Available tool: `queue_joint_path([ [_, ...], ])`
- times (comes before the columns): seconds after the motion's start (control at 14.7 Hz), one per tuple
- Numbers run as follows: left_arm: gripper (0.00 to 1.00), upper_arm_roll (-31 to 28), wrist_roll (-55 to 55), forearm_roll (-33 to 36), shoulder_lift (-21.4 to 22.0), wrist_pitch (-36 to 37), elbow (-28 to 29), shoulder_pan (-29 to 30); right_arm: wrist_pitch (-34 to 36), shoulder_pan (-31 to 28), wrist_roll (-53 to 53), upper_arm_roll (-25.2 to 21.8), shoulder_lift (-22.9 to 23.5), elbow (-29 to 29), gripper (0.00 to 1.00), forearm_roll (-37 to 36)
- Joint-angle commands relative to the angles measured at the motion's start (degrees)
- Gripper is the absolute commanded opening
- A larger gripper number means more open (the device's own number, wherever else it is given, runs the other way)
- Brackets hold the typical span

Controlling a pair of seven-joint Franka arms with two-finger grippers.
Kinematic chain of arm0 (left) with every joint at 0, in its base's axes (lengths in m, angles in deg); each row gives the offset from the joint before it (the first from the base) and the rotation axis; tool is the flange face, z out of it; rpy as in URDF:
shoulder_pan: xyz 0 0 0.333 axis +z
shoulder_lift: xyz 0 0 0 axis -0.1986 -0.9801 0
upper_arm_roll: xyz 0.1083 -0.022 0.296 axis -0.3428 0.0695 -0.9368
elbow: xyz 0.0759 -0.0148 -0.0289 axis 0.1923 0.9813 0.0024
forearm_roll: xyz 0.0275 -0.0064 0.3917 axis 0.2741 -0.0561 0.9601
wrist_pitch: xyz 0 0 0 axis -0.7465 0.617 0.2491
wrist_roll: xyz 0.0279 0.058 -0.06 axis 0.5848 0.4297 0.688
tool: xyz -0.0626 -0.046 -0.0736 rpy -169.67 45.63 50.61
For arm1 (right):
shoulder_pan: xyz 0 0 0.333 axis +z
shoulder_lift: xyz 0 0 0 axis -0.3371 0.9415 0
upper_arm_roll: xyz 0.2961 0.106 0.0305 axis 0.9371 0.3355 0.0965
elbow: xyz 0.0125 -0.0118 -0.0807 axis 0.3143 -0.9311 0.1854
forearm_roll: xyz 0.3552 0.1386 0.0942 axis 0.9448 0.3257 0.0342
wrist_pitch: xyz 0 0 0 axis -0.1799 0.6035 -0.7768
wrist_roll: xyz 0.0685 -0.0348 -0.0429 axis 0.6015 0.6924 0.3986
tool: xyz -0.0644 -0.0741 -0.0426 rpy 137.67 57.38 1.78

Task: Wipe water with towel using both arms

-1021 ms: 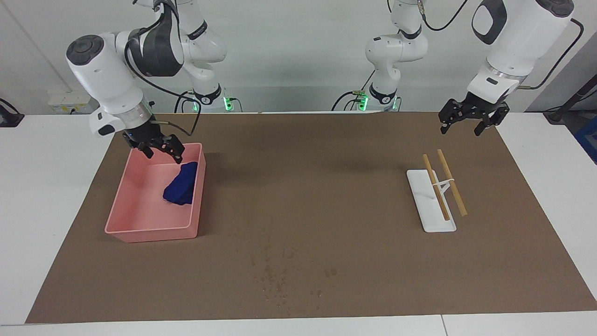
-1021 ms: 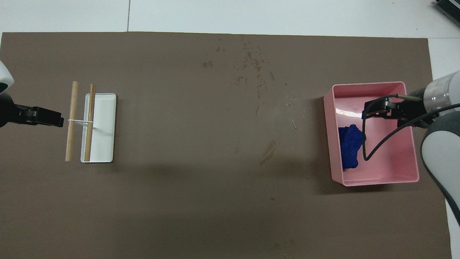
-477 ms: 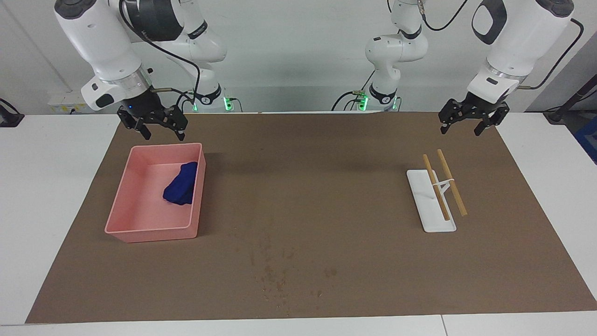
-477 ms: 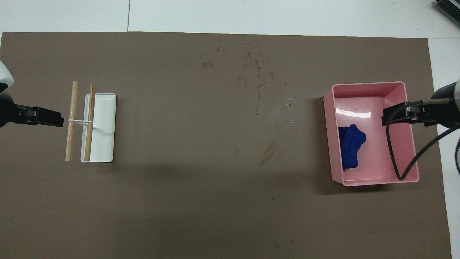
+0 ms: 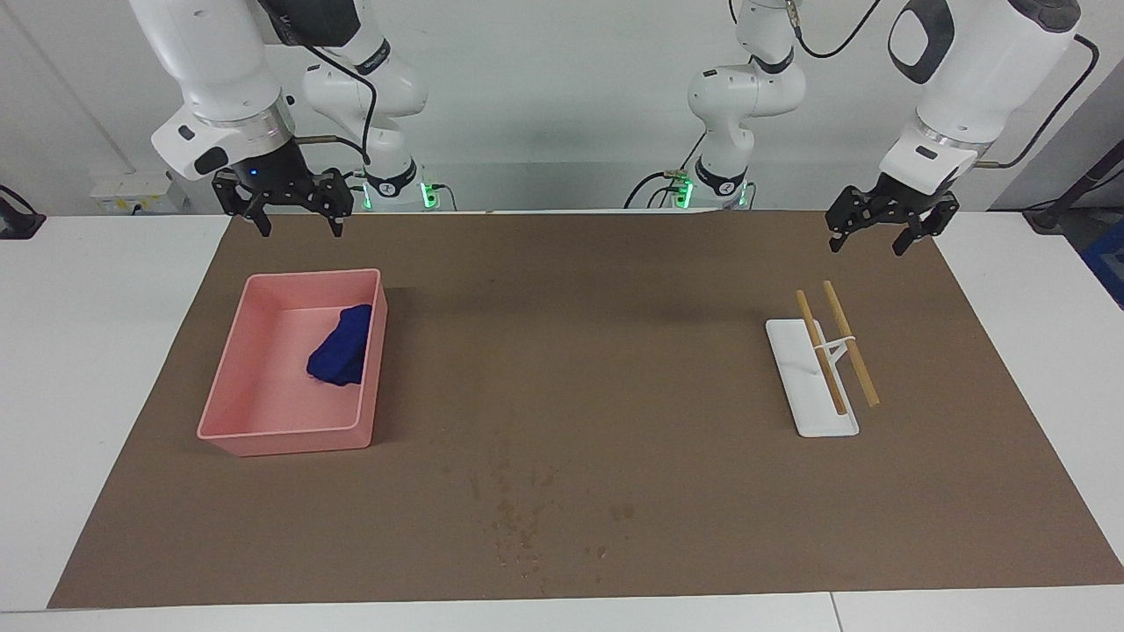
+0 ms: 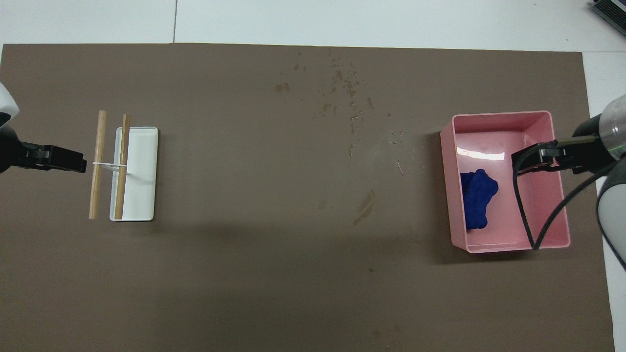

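The right gripper [image 5: 299, 230] hangs in the air at the right arm's end of the table. Its two fingers are spread apart and hold nothing.

Under it sits the pink tray [image 5: 230, 386]. The towel [image 5: 341, 355] lies inside the tray, bunched up in a small blue heap. It leans against the tray wall that faces the middle of the table. Nothing is touching it.

Next come little wet spots [image 5: 527, 518] on the mat. They are around the middle of the table, far from the robots. From above some of them look like faint smears, and it is hard to tell how far they spread.

Then there is the white rack [image 5: 812, 382] with two wooden sticks [image 5: 850, 342] lying across it, at the left arm's end of the table.

The left gripper [image 5: 885, 237] hangs in the air over the mat, at the side of the rack toward the left arm's end of the table. Its fingers are apart too, and it is empty.
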Motion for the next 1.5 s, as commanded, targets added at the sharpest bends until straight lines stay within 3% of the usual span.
queue_joint_path([
  [0.0, 1.0, 0.0, -0.7, 0.1, 0.9, 0.7, 0.6, 0.0, 1.5, -0.7, 1.2, 0.6, 0.5, 1.4, 1.0, 0.0],
  [0.2, 1.0, 0.0, -0.7, 0.1, 0.9, 0.7, 0.6, 0.0, 2.2, -1.2, 0.5, 0.2, 0.1, 0.9, 1.0, 3.6],
  [0.68, 1.0, 0.0, -0.7, 0.1, 0.9, 0.7, 0.6, 0.0, 2.0, -1.2, -4.7, 0.2, 0.1, 0.5, 1.0, 3.6],
  [1.43, 1.0, 0.0, -0.7, 0.1, 0.9, 0.7, 0.6, 0.0, 2.2, -2.2, -4.5, 0.0, -0.6, -0.5, 1.0, 3.5],
])
